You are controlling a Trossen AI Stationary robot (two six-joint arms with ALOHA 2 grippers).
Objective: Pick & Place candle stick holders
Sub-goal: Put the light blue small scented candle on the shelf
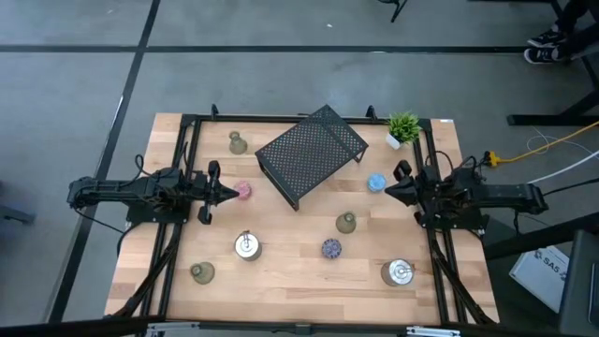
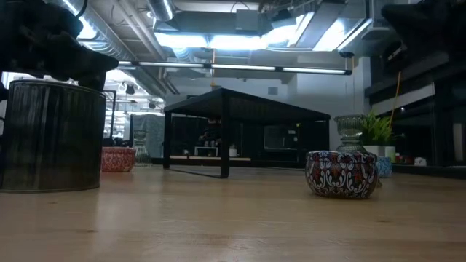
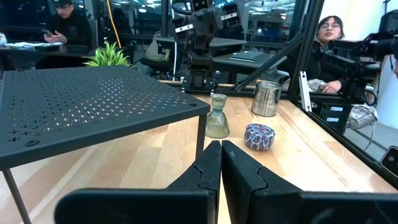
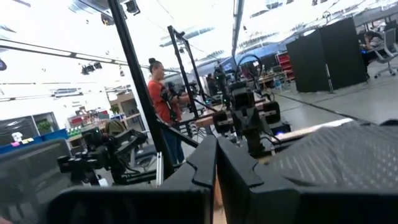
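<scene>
Nearest the low camera we see a ribbed silver holder (image 2: 51,136), a dark arm above it, and a patterned purple cup (image 2: 341,174) on the wooden tabletop (image 1: 299,267). The left end effector (image 1: 227,192), fingers pressed together and empty, points level, well above the height of the pink cup (image 1: 243,191). The right end effector (image 1: 388,190), likewise closed and empty, is held well above the height of the blue cup (image 1: 376,183). Olive glass holders (image 1: 346,223) and a black perforated rack (image 1: 311,153) stand between the arms.
</scene>
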